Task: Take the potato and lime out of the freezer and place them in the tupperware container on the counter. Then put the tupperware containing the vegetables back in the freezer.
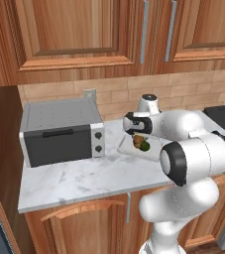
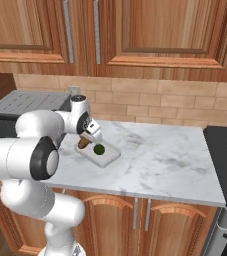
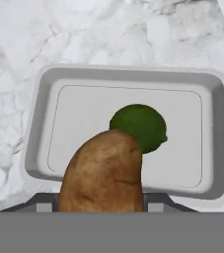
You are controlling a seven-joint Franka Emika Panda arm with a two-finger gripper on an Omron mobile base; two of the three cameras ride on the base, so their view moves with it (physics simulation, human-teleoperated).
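Nearest to us is our hand (image 2: pixel 88 137), closed around the potato (image 3: pixel 103 175) and holding it just above the box (image 3: pixel 209 143). We judge the fingers are part way open, as wide as the potato. A little farther, the lime (image 3: pixel 139 126) already lies inside the box, which sits on the white desk (image 2: pixel 165 160). So the lime is done, and the potato is almost in. We must let it go, then carry the box to the freezer. To the left of the box stands the grey oven (image 1: pixel 59 131).
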